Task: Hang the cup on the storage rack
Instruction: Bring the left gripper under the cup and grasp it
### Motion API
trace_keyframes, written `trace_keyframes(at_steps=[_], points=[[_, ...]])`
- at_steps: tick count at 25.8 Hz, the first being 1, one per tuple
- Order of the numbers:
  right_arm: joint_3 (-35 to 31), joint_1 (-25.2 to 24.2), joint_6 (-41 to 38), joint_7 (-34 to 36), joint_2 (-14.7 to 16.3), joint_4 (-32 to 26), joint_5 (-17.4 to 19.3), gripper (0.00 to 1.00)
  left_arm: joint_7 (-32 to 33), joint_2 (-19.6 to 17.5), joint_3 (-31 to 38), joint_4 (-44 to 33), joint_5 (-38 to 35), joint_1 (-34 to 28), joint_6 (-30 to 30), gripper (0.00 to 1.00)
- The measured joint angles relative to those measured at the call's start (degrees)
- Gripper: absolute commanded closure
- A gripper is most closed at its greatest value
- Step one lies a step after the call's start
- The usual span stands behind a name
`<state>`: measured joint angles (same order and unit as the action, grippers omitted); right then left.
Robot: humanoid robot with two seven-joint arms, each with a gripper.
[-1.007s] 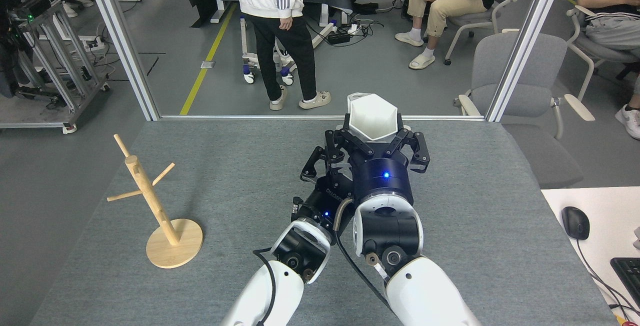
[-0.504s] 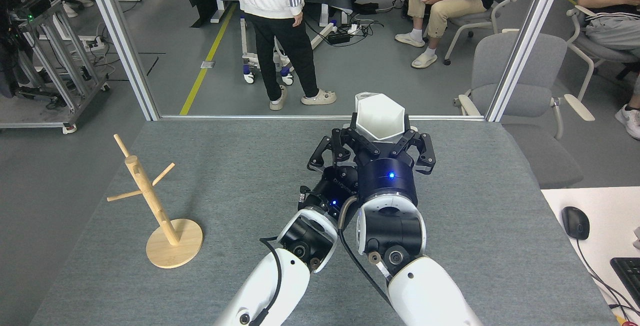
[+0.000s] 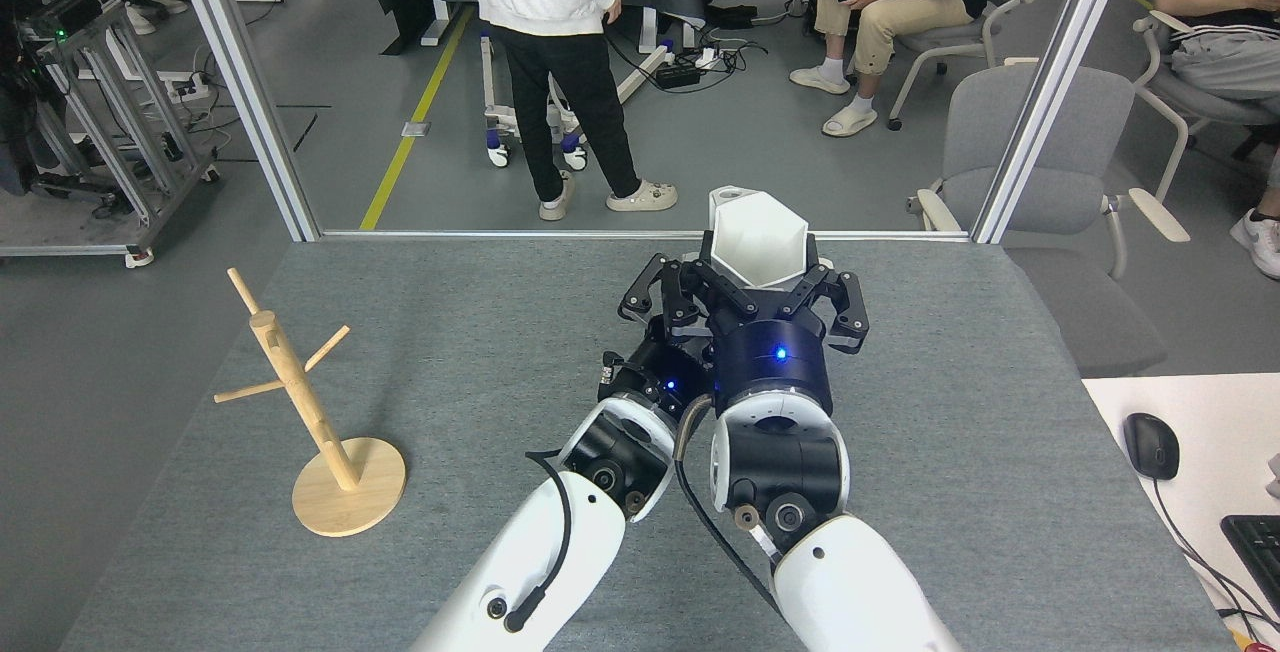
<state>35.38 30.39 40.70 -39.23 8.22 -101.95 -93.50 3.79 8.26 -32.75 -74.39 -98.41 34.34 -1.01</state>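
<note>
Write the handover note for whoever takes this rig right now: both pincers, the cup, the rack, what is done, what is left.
Right pincer: shut on the cup, held upright with its opening up and its handle on the far side.
Left pincer: pressed close beside the right one; whether it is open or shut cannot be told.
Storage rack: stands at the table's left, every peg bare, well apart from both arms.
Done: cup gripped.
Left: carry the cup across to the rack, hook its handle over a peg, release.
</note>
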Motion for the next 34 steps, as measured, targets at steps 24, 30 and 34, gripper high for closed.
trace_keyframes(at_steps=[24, 30, 34], points=[[0.0, -1.4, -0.4, 6.0, -0.6, 0.3, 0.0, 0.01, -0.6, -0.1, -0.1, -0.4, -0.1, -0.3, 0.0, 0.68], [1.5, -3.6, -0.1, 12.2, -1.2, 0.2, 0.4, 0.01, 0.3, -0.1, -0.1, -0.2, -0.1, -0.3, -0.1, 0.68], [2.3, -5.6, -0.3, 24.8, -1.9, 0.2, 0.5, 0.01, 0.7, -0.1, -0.2, 0.0, -0.1, -0.4, 0.3, 0.68]])
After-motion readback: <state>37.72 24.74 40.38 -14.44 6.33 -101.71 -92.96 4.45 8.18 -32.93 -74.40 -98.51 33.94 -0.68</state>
